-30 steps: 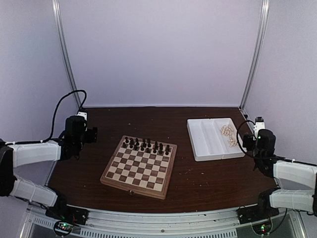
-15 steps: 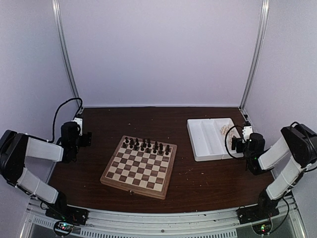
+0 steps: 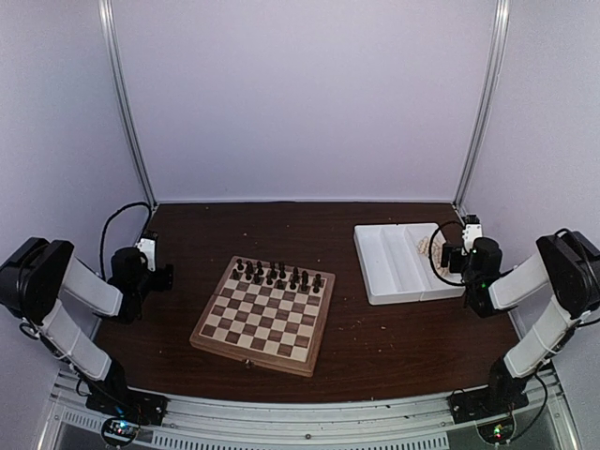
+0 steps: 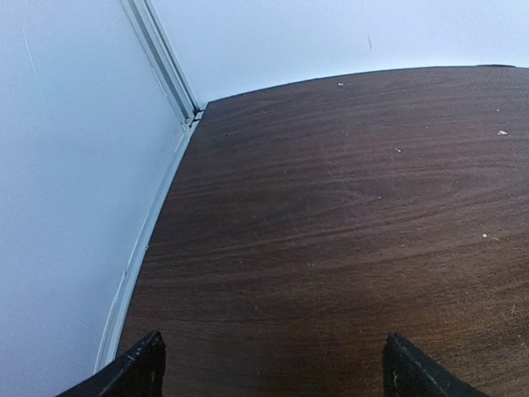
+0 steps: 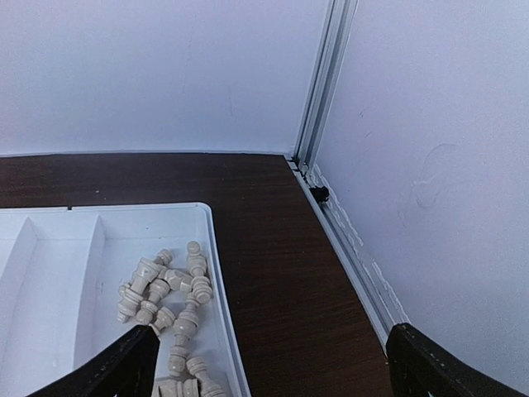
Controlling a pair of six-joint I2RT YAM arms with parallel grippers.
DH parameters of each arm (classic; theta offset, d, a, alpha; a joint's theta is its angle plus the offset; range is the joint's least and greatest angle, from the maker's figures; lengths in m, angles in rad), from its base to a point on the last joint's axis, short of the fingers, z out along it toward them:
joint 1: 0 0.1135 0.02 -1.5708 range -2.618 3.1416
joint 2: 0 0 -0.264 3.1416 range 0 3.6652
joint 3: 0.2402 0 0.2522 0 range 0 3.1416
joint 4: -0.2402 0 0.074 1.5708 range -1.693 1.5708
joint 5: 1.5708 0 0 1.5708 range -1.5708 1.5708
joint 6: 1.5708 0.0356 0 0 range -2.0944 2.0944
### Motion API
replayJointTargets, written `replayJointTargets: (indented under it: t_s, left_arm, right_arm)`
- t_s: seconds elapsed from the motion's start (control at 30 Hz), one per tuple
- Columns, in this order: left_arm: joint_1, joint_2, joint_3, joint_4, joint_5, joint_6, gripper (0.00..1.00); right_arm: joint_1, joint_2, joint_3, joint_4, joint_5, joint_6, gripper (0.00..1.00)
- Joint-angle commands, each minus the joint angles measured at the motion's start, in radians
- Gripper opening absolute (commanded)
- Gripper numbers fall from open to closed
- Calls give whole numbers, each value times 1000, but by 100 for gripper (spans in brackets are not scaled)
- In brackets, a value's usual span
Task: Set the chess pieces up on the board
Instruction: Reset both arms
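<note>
- The dark chess pieces [image 3: 277,274] stand straight up on the two far rows of the board [image 3: 263,315], so that side looks done.
- The pale chess pieces [image 5: 169,289] lie on their sides in a heap at the right end of the white tray [image 3: 389,267]. They point all different ways. I think they are waiting to be picked.
- The right pincer [image 5: 271,351] hangs by that heap, wide open and empty.
- The left pincer [image 4: 273,360] is wide open too, over the bench [image 4: 331,207], well apart from the board.
</note>
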Motion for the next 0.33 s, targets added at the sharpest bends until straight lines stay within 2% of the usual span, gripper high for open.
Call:
replayJointTargets:
  t_s: [0.0,0.1,0.13,0.3]
  left_arm:
    - [15,19,9,83,88,-3,91]
    - [15,20,7,85,85,-5,87]
    - [16,14,7,75,83,-4,96]
    - [16,15,8,76,84,-6,98]
  right_arm:
    - [-6,-11,4,-16,-1,16,100]
    - [-6,-10,5,-15,-2,16,100]
    - [-6,-10,6,-16,-4,16,100]
    - [-8,-12,10,-28,-9,19,100]
